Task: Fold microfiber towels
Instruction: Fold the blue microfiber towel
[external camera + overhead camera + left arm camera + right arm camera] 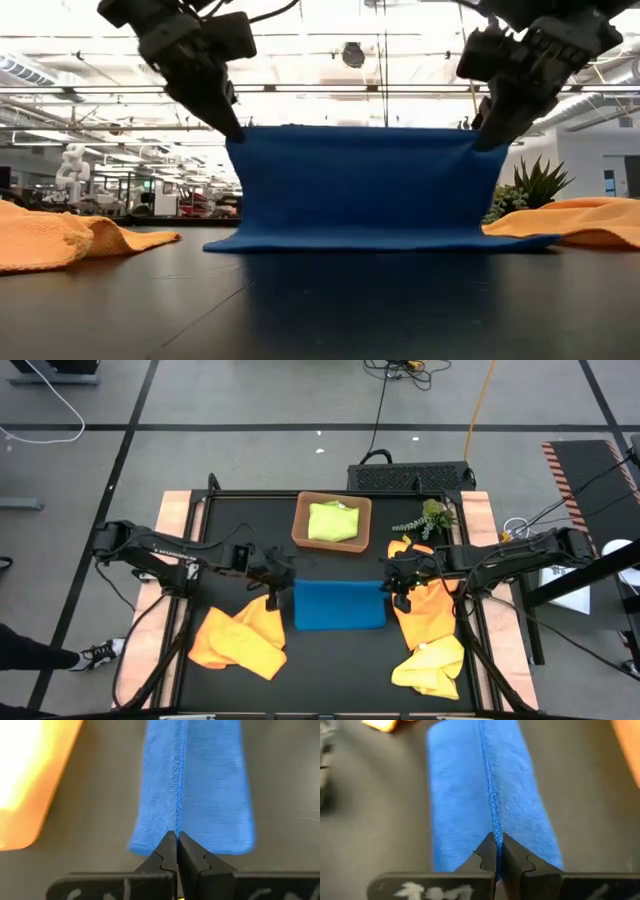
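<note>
The left gripper (232, 132) and right gripper (482, 138) each pinch a top corner of the blue towel (362, 185), lifting that edge above the table's (320, 300) middle, likely to fold it over.

A grey floor (250, 400) crossed by dark tape lines is seen around the black worktop (340, 660); bright ceiling light strips (330, 40) are seen beyond.

Soft cloth on a matt black table

Between the clamped jaws, the blue towel (200, 795) shows a fine, fuzzy knit with stitched hem — the fingers (165, 857) look matt black plastic.
</note>
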Robot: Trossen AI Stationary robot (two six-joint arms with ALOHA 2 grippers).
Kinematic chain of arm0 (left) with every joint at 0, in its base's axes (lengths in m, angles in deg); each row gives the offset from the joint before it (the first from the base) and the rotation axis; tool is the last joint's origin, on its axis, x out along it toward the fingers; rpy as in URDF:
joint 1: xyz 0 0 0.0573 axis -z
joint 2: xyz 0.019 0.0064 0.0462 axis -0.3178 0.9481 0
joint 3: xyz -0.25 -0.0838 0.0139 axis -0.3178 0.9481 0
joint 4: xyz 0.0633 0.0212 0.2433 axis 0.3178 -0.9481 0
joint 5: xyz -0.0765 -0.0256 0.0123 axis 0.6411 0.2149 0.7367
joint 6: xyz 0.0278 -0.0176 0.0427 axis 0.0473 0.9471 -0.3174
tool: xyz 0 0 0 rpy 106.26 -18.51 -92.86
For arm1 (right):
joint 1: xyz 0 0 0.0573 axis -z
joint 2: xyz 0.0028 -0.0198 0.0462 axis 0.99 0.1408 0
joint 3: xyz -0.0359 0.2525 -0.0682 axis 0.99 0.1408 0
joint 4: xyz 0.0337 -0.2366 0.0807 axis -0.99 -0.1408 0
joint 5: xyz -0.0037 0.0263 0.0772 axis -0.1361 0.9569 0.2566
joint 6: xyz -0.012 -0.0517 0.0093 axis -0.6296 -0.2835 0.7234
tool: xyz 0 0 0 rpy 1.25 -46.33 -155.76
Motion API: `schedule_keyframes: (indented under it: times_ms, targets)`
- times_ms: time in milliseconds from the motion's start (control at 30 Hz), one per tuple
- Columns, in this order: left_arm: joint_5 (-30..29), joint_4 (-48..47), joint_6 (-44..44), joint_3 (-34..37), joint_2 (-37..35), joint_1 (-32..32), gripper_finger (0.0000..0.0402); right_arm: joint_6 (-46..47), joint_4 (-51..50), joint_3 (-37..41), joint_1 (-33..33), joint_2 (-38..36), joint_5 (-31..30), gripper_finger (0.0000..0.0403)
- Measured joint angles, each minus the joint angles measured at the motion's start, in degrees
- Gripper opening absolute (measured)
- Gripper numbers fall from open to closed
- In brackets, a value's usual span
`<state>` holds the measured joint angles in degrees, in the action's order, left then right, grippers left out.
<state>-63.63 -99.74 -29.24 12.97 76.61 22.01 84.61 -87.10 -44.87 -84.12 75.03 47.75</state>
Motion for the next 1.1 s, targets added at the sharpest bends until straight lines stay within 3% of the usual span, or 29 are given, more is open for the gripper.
schedule_keyframes:
  times_ms: [233, 400, 700, 933, 1100]
  targets:
    - [-2.3, 8.0, 3.0, 3.5, 1.0, 7.5, 0.0000, 0.1, 0.1, 0.0, -5.3, 0.9, 0.0, 0.0000]
    - [-4.4, 9.7, 3.9, 3.9, 4.9, 10.6, 0.0000, 2.8, 6.3, 2.7, -8.4, 3.7, 0.0, 0.0000]
    - [-4.3, 11.2, 3.9, 3.4, 10.9, 11.2, 0.0001, 4.7, 10.8, 5.9, -9.8, 7.2, -0.2, 0.0000]
    - [-6.0, 9.5, 1.6, 2.3, 9.1, 10.5, 0.0001, 4.0, 11.8, 6.1, -9.4, 5.8, -0.1, 0.0000]
    - [-10.3, 4.5, -2.5, -0.9, 6.0, 8.1, 0.0001, 1.6, 11.1, 6.1, -6.5, 1.2, -0.1, 0.0000]
